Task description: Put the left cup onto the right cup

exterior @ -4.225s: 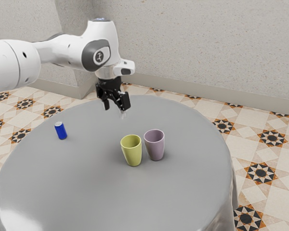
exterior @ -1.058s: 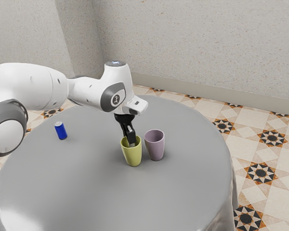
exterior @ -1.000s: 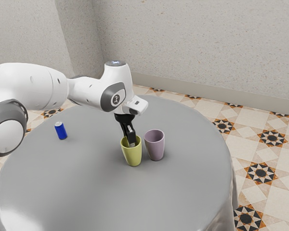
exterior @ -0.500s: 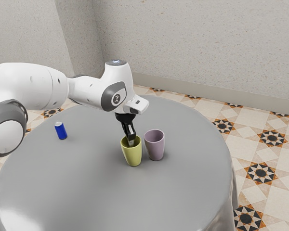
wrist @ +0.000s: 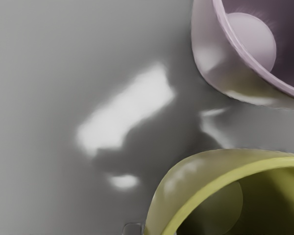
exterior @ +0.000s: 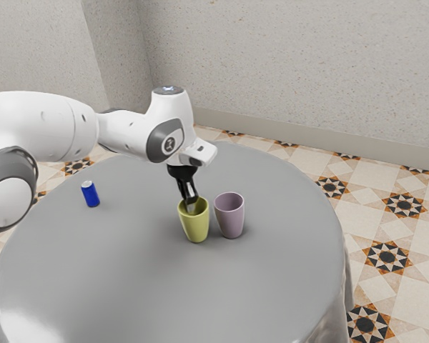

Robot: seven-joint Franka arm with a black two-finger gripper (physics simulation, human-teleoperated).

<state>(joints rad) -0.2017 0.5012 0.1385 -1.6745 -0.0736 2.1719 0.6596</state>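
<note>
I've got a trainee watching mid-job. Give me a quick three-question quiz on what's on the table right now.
1. In the exterior view, on which side of the yellow cup is the purple cup?
2. True or false: the tool grips the purple cup's rim.
3. The small thing standing apart from the cups is: A) a blue can; B) a red ball; C) a white bowl.

Key
1. The right.
2. False: it grips the yellow cup's rim.
3. A.
</note>
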